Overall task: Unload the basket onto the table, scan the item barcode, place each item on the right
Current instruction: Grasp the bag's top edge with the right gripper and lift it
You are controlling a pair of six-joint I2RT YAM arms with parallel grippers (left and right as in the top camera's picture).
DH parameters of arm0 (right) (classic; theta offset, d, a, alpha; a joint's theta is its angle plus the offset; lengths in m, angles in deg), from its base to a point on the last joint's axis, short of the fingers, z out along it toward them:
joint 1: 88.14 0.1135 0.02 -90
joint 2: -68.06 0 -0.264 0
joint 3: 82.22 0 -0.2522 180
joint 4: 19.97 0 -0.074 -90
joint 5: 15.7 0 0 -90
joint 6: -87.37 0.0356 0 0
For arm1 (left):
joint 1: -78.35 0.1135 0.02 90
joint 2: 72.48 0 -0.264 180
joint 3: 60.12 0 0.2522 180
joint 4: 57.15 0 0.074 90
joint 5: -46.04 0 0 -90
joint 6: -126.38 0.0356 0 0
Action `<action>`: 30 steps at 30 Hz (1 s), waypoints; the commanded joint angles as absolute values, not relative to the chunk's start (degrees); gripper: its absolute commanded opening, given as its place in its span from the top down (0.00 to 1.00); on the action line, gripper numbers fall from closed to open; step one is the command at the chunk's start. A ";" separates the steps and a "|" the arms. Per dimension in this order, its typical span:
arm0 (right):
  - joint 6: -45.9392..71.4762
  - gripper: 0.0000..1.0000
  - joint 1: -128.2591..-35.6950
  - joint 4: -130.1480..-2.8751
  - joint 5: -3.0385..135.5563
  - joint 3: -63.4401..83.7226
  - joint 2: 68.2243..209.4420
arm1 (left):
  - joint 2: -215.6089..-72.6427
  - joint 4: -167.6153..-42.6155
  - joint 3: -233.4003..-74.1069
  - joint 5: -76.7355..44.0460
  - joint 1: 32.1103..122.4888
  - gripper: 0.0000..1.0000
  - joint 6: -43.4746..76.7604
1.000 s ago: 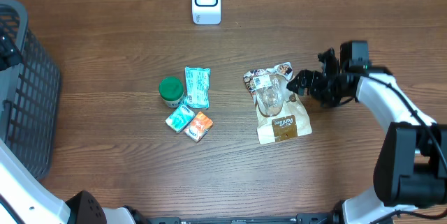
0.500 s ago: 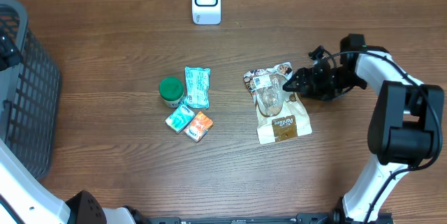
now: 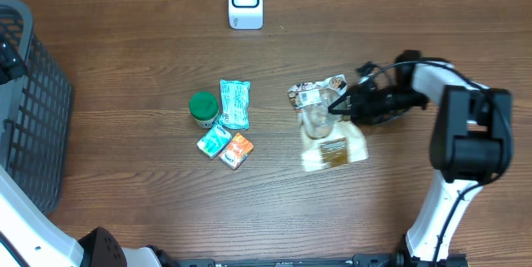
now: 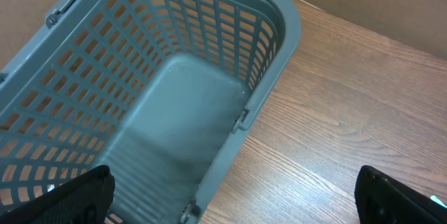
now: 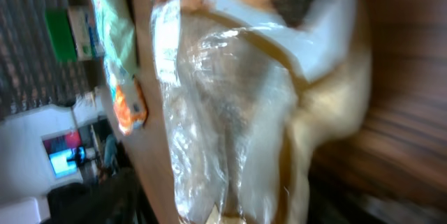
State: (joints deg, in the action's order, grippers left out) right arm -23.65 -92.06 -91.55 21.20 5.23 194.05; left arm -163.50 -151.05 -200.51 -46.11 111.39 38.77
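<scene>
Tan, clear-windowed snack bag (image 3: 332,146) lies crumpled.

The scanner (image 3: 245,1) stands at the back of the table (image 3: 150,209), in the middle. The basket (image 3: 33,109) sits at the far left edge. Near the middle, four things huddle together: a round tub (image 3: 203,109), a long packet (image 3: 235,103) just right of it, and in front of them the left little packet (image 3: 214,141) touching the right little packet (image 3: 238,150). The big bag (image 3: 332,138) lies further right, with the right gripper (image 3: 337,105) at its right side.
</scene>
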 commanded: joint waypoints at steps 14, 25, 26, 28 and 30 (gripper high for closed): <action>6.89 0.63 -72.31 -72.90 25.92 6.06 198.08 | -163.22 -150.85 -200.24 -45.65 111.43 0.00 37.86; 15.22 0.96 -68.37 -65.89 27.45 5.91 197.97 | -163.22 -150.85 -200.24 -45.65 111.43 0.00 37.83; 15.19 0.96 -68.37 -65.89 26.64 5.89 197.92 | -163.22 -150.85 -200.24 -45.65 111.43 0.01 37.86; 15.17 0.96 -68.66 -66.04 25.70 5.87 197.57 | -163.22 -150.85 -200.24 -45.65 111.43 0.00 37.83; 15.15 0.96 -68.98 -66.68 25.66 5.87 196.59 | -163.22 -150.85 -200.24 -45.65 111.43 0.00 37.83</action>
State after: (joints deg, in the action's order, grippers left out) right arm 14.30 -68.96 -65.93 22.27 5.28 195.91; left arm -163.50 -151.05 -200.51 -46.11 111.39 38.77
